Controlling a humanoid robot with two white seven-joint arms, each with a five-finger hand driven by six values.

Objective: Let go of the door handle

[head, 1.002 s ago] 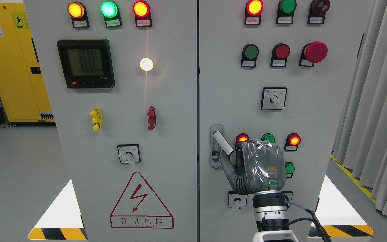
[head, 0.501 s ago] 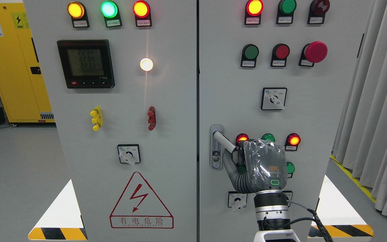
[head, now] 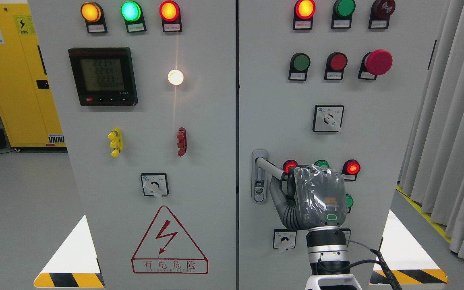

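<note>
The grey door handle (head: 270, 168) sits on the right cabinet door (head: 280, 100), swung out from its lock plate (head: 259, 189) and pointing right and slightly down. My right hand (head: 286, 181), wrapped in clear plastic film, comes up from the bottom edge just right of the plate. Its back faces me and hides the fingers. The handle's free end runs into the hand at the fingers, and the thumb (head: 277, 197) curves up below the lever. The left arm is out of view.
Lit red and green lamps (head: 352, 167) and a small rotary switch (head: 284, 239) crowd around the hand. A red mushroom button (head: 379, 62) stands higher up. The left door (head: 151, 153) carries a meter and a warning triangle. Curtains hang at the right, and a yellow cabinet (head: 14, 80) stands far left.
The handle has swung up from a steep down-right slant to a shallower one. My right hand has shifted slightly right and closer around the handle's end.
</note>
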